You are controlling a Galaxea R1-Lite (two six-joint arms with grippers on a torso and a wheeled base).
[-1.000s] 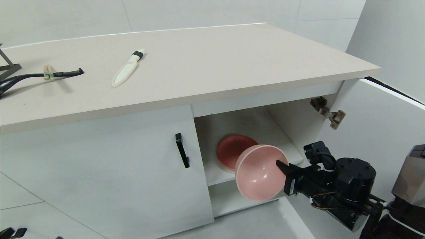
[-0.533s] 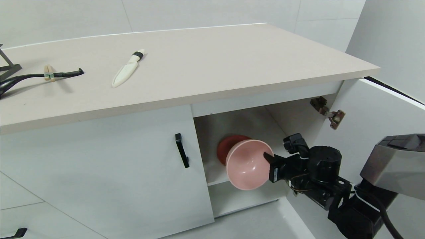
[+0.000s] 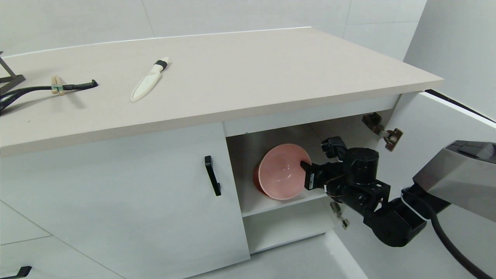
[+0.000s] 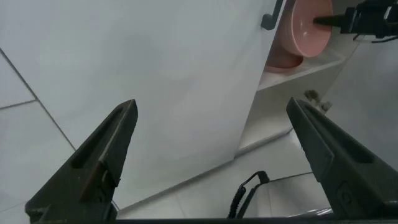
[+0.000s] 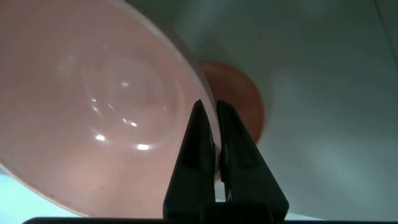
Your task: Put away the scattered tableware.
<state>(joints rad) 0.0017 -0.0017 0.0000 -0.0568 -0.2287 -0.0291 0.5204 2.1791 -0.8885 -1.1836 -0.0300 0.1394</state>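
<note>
White cabinet shelf (image 3: 252,201): I've just swung the pale pink plastic bowl (image 3: 281,176), rim pinched in my right end effector (image 3: 304,166), in toward the red plate (image 5: 239,102), nearly stowed, I'd say.

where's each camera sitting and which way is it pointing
Head view: on the robot's head, looking down at the counter and open cabinet; right arm and right pincer show.
Left wrist view: on the left wrist, low, facing the closed cabinet door; open left pincer shows.
Right wrist view: on the right wrist, facing into the cabinet; right pincer shut on the pink bowl.
All three share the pink bowl.
</note>
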